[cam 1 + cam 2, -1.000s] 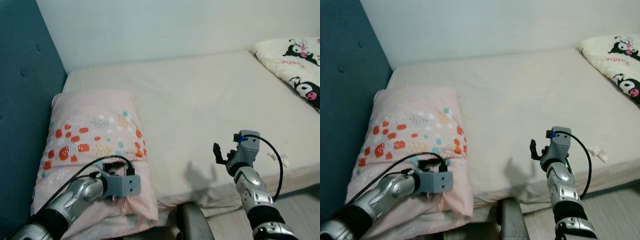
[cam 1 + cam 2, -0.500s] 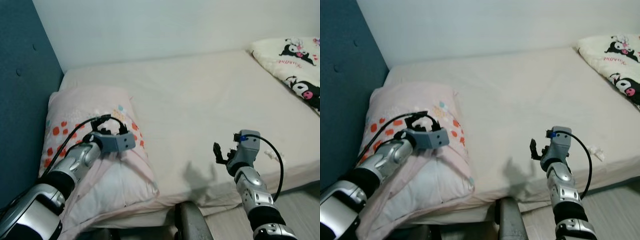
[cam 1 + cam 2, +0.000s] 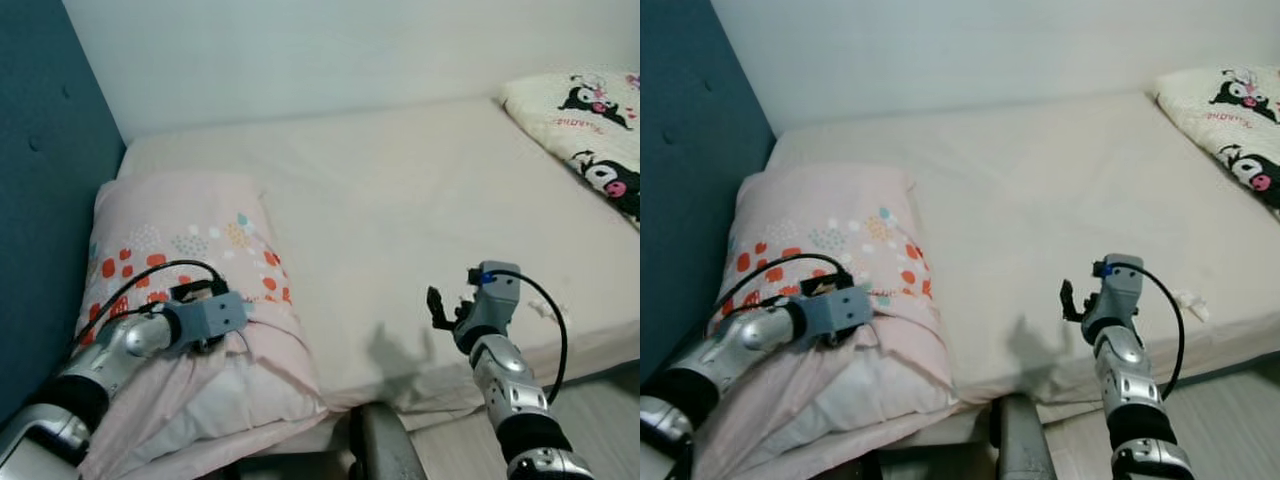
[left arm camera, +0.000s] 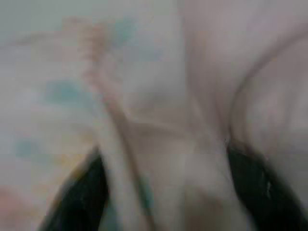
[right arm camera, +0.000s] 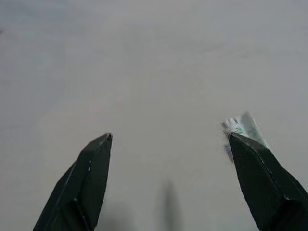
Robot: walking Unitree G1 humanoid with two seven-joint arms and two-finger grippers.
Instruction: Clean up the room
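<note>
A pink pillow [image 3: 180, 235] with red and teal spots lies at the head end of the bed [image 3: 400, 190], its cover pulled back at the near end so the white inner pillow shows. My left gripper [image 3: 225, 320] is pressed into that near end. In the blurred left wrist view its fingers [image 4: 79, 192] stand apart with pink fabric bunched between them. My right gripper [image 3: 447, 305] hovers open over the mattress near the front edge, holding nothing. A small white paper scrap [image 3: 548, 312] lies just right of it, seen beside one fingertip [image 5: 255, 159].
A cream blanket with black cartoon figures [image 3: 590, 120] lies at the far right of the bed. A dark blue padded headboard [image 3: 40, 190] rises on the left and a white wall behind. Grey floor [image 3: 605, 420] shows at the lower right. A dark rounded part [image 3: 385, 445] sits bottom centre.
The left arm pulled the pillow's cover up half a second ago, then dropped back toward me; the cover stays partly pulled back. The right arm has held still.
</note>
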